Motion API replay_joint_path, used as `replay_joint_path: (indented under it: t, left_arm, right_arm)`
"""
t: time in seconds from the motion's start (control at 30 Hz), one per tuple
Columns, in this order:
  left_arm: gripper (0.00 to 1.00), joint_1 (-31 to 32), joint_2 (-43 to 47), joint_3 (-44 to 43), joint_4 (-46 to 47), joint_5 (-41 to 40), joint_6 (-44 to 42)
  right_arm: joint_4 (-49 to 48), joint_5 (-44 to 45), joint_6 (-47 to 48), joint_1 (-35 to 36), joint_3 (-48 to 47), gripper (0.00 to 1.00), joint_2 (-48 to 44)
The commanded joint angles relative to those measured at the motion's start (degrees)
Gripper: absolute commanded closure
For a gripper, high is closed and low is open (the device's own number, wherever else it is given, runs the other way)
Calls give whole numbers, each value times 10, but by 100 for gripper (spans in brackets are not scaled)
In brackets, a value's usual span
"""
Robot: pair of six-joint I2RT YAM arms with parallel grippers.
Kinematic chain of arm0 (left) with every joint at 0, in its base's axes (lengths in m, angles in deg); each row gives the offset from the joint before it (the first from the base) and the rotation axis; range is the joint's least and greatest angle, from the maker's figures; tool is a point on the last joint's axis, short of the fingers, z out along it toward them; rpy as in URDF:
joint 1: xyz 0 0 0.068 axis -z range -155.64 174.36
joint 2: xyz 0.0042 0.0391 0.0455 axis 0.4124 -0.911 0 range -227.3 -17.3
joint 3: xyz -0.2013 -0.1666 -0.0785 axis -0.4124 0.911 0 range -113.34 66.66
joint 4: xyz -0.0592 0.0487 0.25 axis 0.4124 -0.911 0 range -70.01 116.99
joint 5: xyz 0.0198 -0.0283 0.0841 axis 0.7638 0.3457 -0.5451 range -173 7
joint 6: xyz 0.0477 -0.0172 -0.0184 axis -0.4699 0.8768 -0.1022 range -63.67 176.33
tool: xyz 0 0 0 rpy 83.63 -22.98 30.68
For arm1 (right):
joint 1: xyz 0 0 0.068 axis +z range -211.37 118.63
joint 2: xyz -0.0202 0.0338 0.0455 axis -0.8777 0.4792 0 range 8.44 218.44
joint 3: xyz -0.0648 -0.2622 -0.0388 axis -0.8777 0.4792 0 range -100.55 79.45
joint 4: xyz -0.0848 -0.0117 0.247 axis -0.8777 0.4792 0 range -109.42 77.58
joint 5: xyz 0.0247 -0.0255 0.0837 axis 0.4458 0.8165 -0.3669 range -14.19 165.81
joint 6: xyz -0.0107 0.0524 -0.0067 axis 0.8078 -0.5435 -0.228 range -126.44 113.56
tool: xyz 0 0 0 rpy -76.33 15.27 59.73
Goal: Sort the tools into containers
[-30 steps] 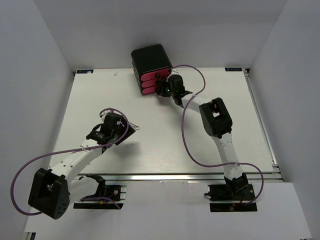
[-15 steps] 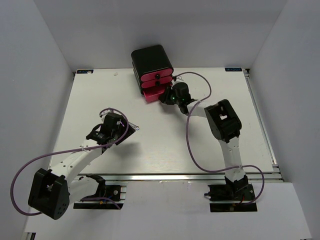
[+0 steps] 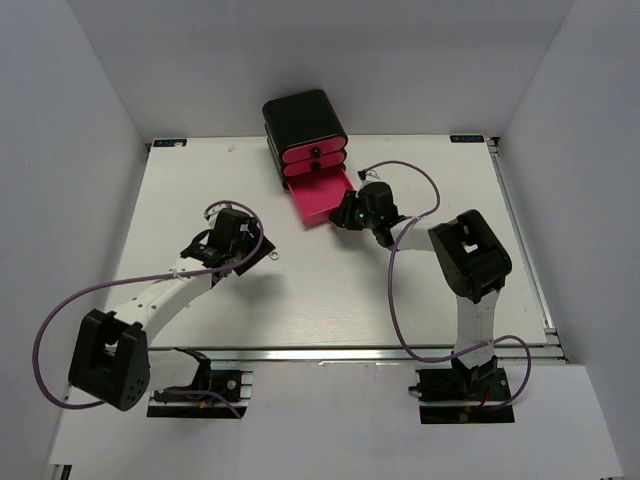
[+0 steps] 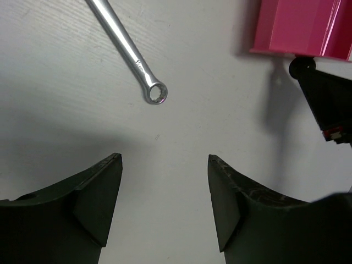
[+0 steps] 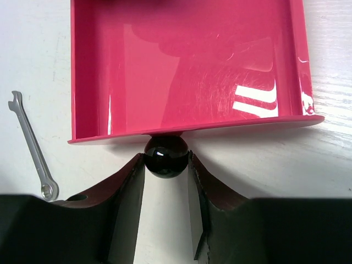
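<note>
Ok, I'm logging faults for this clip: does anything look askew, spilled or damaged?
Nothing spilled or damaged. The bottom drawer juts far out of the black chest, empty, with the right tool clamped on its knob. The wrench lies loose on the table beside it.

Silver wrench [image 4: 125,48] beyond parted left fingers [image 4: 93,203]; pink drawer [image 4: 302,25] upper right
</note>
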Motion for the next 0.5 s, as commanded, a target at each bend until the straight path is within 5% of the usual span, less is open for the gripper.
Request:
replay_joint_path:
  t: [0.0, 0.17, 0.3, 0.47]
  left_arm:
    - [27, -8, -23, -46, 2, -4, 2]
    - [28, -26, -82, -72, -7, 4, 3]
    - [28, -52, -121, -92, -30, 10, 3]
    - [28, -65, -174, -123, -51, 9, 5]
  right_arm:
    - [-7, 13, -5, -9, 7, 71, -22]
    - [4, -2, 9, -11, -11, 55, -15]
    - [7, -19, 19, -11, 3, 30, -31]
    - [38, -75, 75, -15, 31, 11, -78]
